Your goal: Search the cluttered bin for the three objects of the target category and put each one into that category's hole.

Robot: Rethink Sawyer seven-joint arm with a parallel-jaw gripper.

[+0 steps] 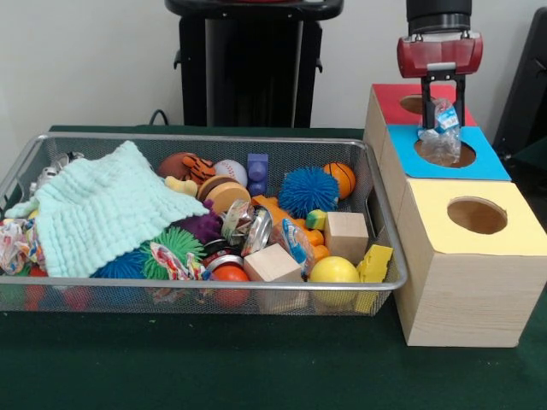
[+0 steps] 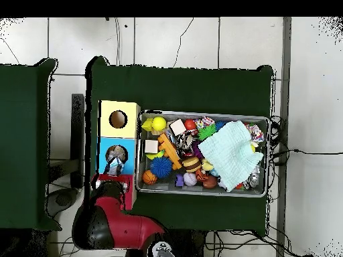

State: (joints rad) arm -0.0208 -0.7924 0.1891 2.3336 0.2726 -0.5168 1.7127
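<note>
The gripper (image 1: 440, 109) is closed on a clear plastic bag with blue-and-white print (image 1: 442, 135), holding it above the three boxes, over the blue-topped box's opening (image 1: 444, 154) and just short of the red-topped box's hole (image 1: 413, 103). The wire-mesh bin (image 1: 389, 256) beside the boxes holds a mint-green knitted cloth (image 1: 102, 209) and assorted toys.

Red-topped box (image 1: 395, 101) mostly hidden behind tool (image 1: 441, 109); its hole (image 1: 413, 104) partly covered; arm cut off at top edge; wrapper (image 1: 442, 132) print seemingly unreadable.

Green table (image 1: 214, 367) w/ mesh bin (image 1: 205, 295), 3 boxes (image 1: 470, 282)
</note>
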